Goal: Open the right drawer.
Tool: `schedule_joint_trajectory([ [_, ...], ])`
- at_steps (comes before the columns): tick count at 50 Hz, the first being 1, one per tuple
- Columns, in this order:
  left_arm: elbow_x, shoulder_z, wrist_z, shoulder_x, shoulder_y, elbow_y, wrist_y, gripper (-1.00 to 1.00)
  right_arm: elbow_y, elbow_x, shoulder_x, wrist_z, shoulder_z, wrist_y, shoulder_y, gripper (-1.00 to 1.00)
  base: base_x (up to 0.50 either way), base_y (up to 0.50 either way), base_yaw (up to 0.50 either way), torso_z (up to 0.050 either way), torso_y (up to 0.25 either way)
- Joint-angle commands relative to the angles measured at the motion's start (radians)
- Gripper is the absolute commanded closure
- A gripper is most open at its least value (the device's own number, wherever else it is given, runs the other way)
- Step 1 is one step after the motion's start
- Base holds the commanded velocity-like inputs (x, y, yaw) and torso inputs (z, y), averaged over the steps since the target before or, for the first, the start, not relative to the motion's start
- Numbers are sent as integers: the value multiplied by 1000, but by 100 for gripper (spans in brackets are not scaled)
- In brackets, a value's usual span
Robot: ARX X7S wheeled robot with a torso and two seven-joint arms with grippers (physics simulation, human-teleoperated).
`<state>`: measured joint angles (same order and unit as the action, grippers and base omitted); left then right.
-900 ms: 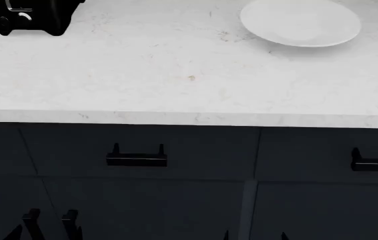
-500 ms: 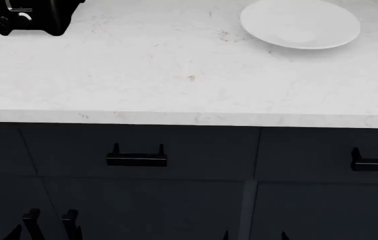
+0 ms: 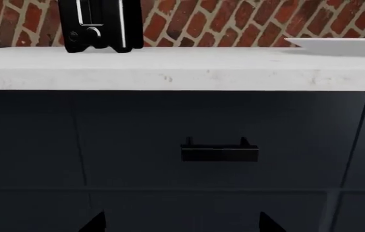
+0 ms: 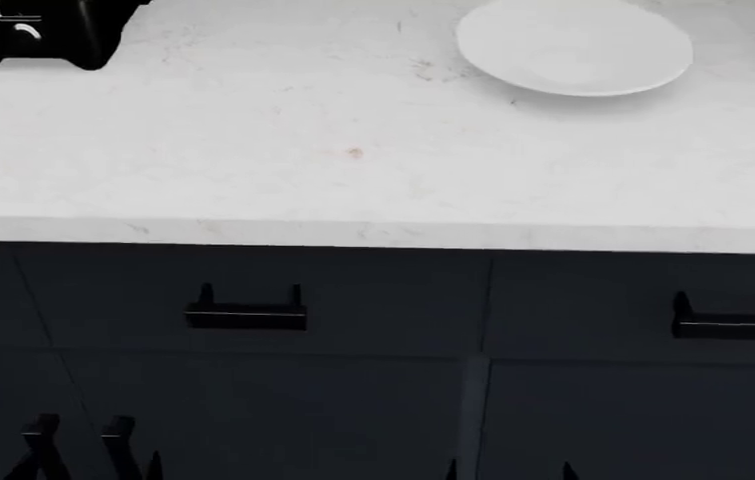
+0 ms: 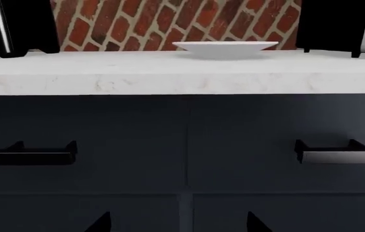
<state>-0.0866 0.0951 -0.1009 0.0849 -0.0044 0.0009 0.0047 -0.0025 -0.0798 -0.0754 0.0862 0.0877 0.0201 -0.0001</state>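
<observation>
Under the counter [image 4: 350,235], the right drawer [image 4: 644,305] is edge-cropped.

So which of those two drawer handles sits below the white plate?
The right drawer's handle, cut off at the head view's right edge. The left handle lies nearer the toaster than the plate.

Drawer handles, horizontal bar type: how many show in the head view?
2. One handle on the left drawer front, under the counter's middle; one handle on the right drawer, running to the frame's right edge. More may lie outside the frame.
</observation>
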Motion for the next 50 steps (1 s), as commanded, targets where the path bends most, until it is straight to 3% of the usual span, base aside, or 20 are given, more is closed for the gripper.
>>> schedule_joint_trajectory([
  [1, -15, 17, -14, 13, -2, -2, 5, -100, -3, -15, -15, 16, 14, 3, 0, -100, -62, -355, 0, 0, 0],
  [50, -57, 74, -47, 52, -6, -5, 30, -100, 3, -54, -62, 57, 71, 17, 4, -100, -19, -359, 0, 0, 0],
])
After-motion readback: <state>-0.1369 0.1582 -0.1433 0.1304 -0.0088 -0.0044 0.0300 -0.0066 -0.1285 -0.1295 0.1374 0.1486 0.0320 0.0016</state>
